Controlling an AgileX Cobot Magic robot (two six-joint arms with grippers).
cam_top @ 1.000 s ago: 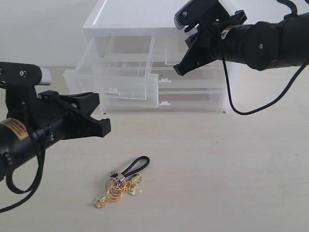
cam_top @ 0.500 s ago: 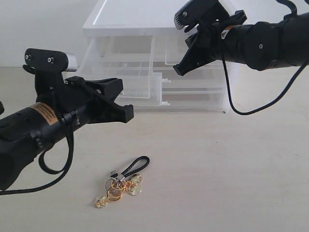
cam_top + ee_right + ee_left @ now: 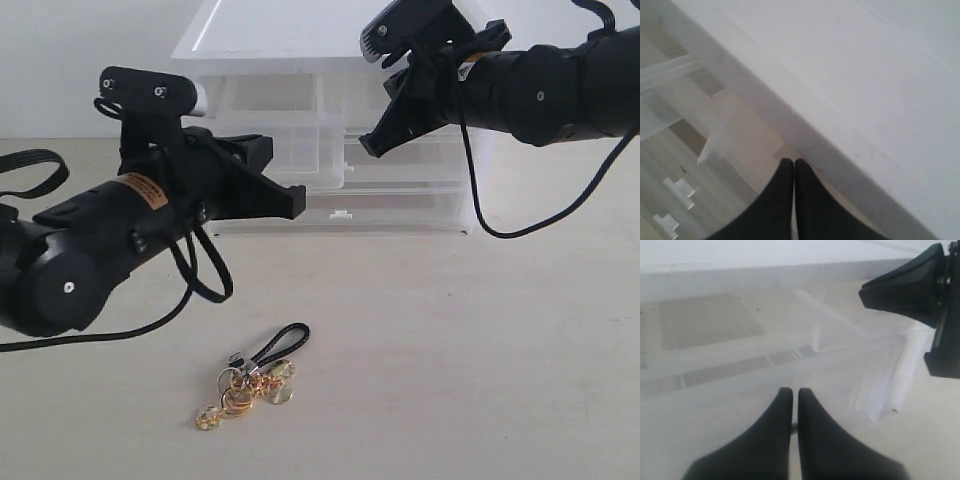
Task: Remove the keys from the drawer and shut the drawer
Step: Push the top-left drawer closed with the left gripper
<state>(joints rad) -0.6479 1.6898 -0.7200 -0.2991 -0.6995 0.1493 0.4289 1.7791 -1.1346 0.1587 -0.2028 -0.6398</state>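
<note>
The keys (image 3: 248,382), a bunch of gold rings and round gold pieces on a black braided cord loop, lie on the pale beige tabletop (image 3: 450,350) in the lower centre of the exterior view, well clear of the translucent white plastic cabinet (image 3: 290,45) that stands against a plain white wall (image 3: 70,60). The bunch runs on a diagonal, its gold end toward the lower left and the cord loop pointing to the upper right. Left of centre, the left gripper (image 3: 791,391) has its black fingers pressed together on nothing, right in front of the drawer (image 3: 318,160). The drawer still sticks well out of the cabinet; whether the fingers touch its front cannot be told. At upper right, the right gripper (image 3: 793,162) is likewise closed and empty, hovering by the cabinet's top edge.
</note>
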